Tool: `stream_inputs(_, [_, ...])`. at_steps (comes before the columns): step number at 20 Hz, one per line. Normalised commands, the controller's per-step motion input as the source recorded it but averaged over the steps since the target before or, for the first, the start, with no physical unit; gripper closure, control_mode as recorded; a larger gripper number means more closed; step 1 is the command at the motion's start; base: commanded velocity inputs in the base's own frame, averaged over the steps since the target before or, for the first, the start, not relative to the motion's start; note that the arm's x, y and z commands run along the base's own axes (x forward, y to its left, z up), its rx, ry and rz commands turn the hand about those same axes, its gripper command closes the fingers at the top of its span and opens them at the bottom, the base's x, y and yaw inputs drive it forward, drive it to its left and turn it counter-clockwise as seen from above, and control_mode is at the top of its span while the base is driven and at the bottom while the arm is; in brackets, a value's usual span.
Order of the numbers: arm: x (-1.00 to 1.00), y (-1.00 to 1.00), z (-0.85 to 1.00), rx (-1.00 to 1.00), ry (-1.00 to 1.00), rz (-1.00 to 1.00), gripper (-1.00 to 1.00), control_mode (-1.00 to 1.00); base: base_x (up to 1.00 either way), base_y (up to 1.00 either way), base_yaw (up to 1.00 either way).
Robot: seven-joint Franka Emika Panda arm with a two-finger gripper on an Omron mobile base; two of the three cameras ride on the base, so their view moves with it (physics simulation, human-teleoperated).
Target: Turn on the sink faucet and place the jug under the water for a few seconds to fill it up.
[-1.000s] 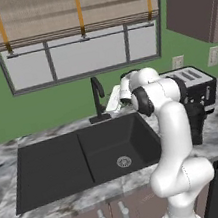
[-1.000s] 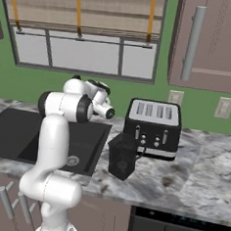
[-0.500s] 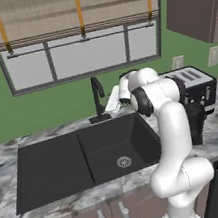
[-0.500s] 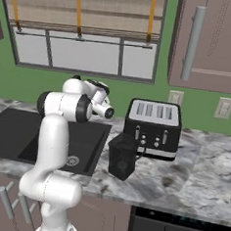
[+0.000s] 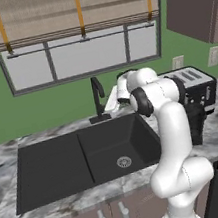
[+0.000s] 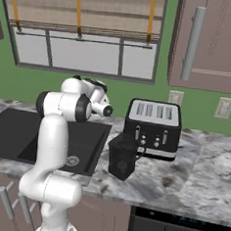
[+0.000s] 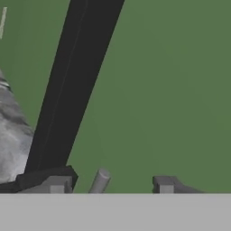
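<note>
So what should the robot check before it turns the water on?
1. Gripper at the sink faucet: ok, its post is right in front in the hand view.
2. Small lever between the fingertips: ok.
3. Fingers touching the lever: cannot tell.
4. Water running: not ok, no stream into the sink.
5. Jug ready: ok, upright on the counter beside the toaster.

Both base views look down over the sink (image 5: 65, 164) from behind; hand view hugs the sink faucet (image 7: 74, 85)
</note>
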Motion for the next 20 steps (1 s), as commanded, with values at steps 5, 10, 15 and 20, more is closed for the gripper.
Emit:
stream_inputs(5, [0.33,0.0,0.0,0.02,0.06,-0.03,1.0,-1.0,0.0,0.0,0.0])
stream_inputs(10, [0.24,-0.03,0.0,0.03,0.06,-0.08,1.0,-1.0,0.0,0.0,0.0])
stream_inputs(15, [0.22,-0.43,0.0,0.1,0.06,-0.09,1.0,-1.0,0.0,0.0,0.0])
stream_inputs(20, [0.23,-0.77,0.0,0.18,0.11,-0.12,1.0,-1.0,0.0,0.0,0.0])
